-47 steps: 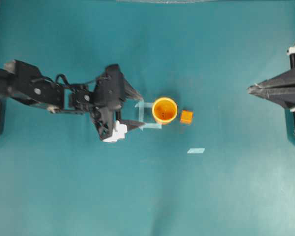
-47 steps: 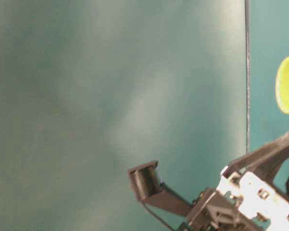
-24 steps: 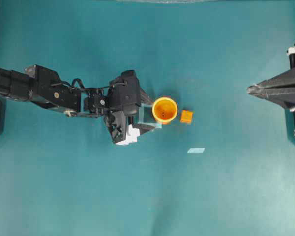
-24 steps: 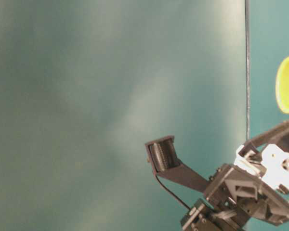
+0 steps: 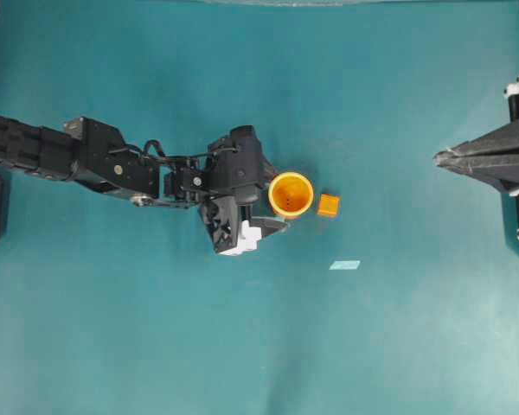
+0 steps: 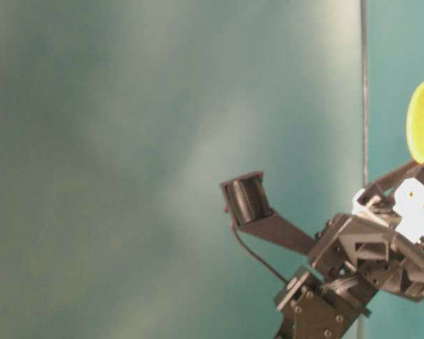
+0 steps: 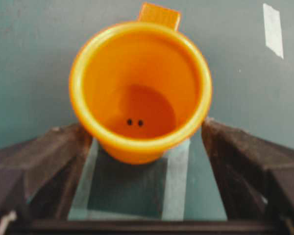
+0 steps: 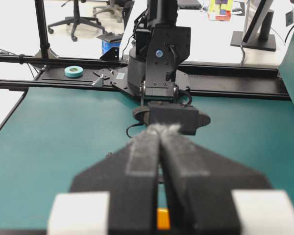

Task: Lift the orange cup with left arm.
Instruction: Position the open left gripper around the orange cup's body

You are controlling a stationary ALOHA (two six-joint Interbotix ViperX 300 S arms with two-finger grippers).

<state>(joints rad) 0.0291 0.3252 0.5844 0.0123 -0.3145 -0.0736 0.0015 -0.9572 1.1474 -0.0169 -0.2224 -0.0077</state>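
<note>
We've got the left gripper (image 7: 142,161) spread wide, a finger (image 7: 49,156) on either side of the orange cup (image 7: 139,88), no contact yet as far as we can see. Cup's upright on the teal table (image 5: 242,346), small orange cube (image 5: 328,205) just beside it, so approach looks done; squeeze & lift still to go. Right gripper (image 8: 161,142) parked w/ fingers pressed together, well apart.

Left claw (image 5: 272,201) has advanced — now flanking orange cup (image 5: 290,194).
</note>
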